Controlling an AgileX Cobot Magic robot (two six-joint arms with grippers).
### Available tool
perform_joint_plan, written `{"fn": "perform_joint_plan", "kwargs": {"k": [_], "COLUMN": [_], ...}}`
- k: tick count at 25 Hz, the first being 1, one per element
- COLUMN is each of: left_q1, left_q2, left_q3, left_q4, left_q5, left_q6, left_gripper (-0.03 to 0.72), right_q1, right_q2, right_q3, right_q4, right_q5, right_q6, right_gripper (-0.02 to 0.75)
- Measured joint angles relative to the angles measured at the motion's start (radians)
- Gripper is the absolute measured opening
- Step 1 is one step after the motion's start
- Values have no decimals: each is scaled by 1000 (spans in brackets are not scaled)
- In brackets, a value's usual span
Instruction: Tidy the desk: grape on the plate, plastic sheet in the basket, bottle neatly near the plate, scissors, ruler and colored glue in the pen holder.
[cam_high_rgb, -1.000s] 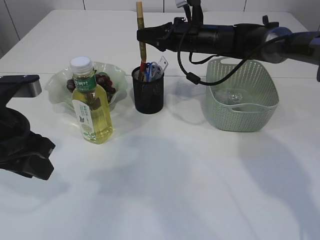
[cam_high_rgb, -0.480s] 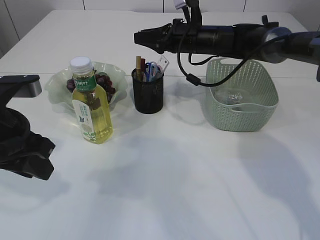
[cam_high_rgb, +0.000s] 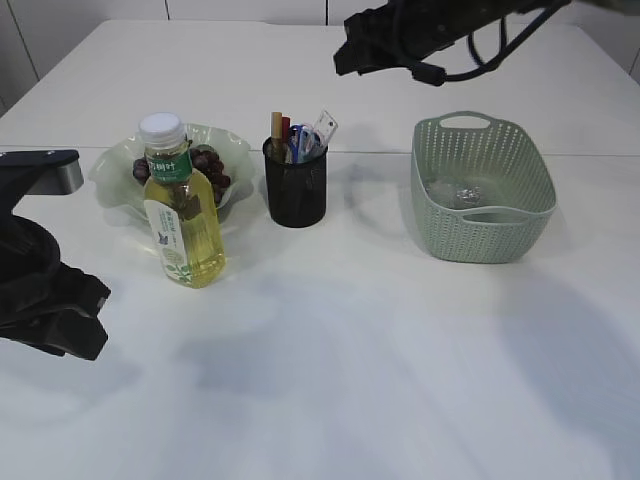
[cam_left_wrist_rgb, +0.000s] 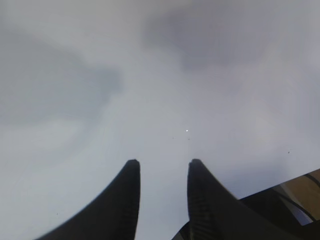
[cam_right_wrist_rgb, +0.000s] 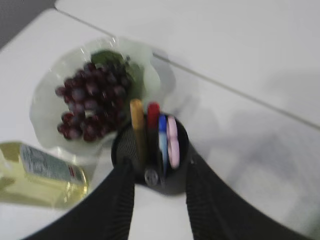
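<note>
The black mesh pen holder stands mid-table and holds the clear ruler, scissors and colored glue; it also shows in the right wrist view. Dark grapes lie on the pale green plate, seen from above in the right wrist view. The yellow bottle stands upright in front of the plate. The crumpled plastic sheet lies in the green basket. My right gripper is open and empty, high above the pen holder. My left gripper is open over bare table.
My right arm hangs over the table's back, right of the pen holder. My left arm rests at the left front edge. A seam crosses the table behind the plate and the basket.
The gold-brown glue stick has dropped down into the pen holder and is let go. My right arm has pulled up and away to the right. The left arm has not moved.
</note>
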Motion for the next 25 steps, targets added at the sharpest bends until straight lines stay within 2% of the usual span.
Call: {"fn": "perform_joint_plan", "kwargs": {"k": [3, 6, 10, 15, 20, 25], "left_q1": [0, 0, 0, 0, 0, 0], "left_q2": [0, 0, 0, -2, -45, -154], "left_q3": [0, 0, 0, 0, 0, 0], "left_q4": [2, 17, 23, 39, 136, 254], "left_q5": [-2, -24, -40, -40, -32, 26], "left_q6": [0, 0, 0, -5, -143, -286], "left_gripper": [239, 239, 239, 239, 251, 356], "right_q1": [0, 0, -2, -2, -2, -2], "right_q2": [-89, -156, -253, -371, -486, -630], "right_q3": [0, 0, 42, 184, 352, 527], "right_q4": [-342, -601, -789, -842, -846, -846], "right_q5": [172, 312, 378, 409, 416, 402], "right_q6": [309, 517, 630, 651, 655, 656], "right_gripper": [293, 293, 293, 293, 293, 307]}}
